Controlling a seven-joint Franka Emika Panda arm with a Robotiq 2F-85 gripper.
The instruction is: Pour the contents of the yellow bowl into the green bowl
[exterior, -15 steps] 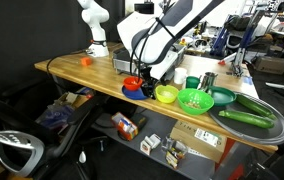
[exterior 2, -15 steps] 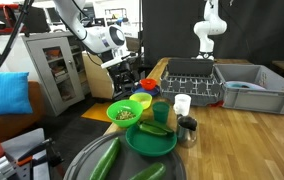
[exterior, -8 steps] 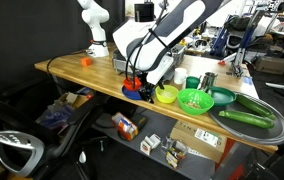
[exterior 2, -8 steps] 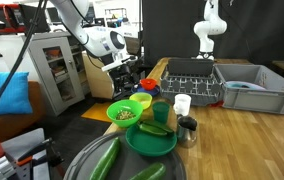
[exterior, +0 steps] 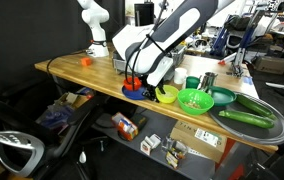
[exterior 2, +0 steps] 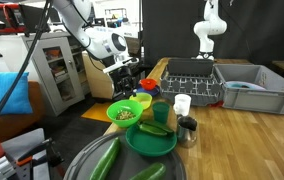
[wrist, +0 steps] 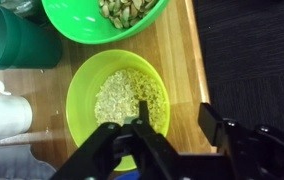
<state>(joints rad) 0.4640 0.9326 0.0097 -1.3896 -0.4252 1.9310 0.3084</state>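
The yellow bowl point(wrist: 117, 95) holds pale grain and sits on the wooden table; it also shows in both exterior views point(exterior: 167, 94) point(exterior 2: 139, 101). The green bowl point(wrist: 107, 15) point(exterior: 194, 100) point(exterior 2: 125, 112) stands right next to it and holds what look like whole nuts. My gripper point(wrist: 172, 128) is open just above the yellow bowl. One finger is over the bowl's inside and the other is outside over the table, so the fingers straddle the rim. In the exterior views the gripper point(exterior: 145, 82) point(exterior 2: 131, 77) hangs over the table edge by the yellow bowl.
A small red bowl point(exterior: 132, 85) point(exterior 2: 149, 86), a teal bowl point(exterior: 222, 97), a teal cup point(wrist: 12, 40) and a white cup point(wrist: 2, 110) point(exterior 2: 182, 103) crowd the bowls. A dark plate with cucumbers point(exterior: 247, 112) point(exterior 2: 150, 140) lies in front; a dish rack point(exterior 2: 187, 80) and a grey bin point(exterior 2: 247, 88) stand behind.
The arm has come lower over the yellow bowl. The bowls have not moved.
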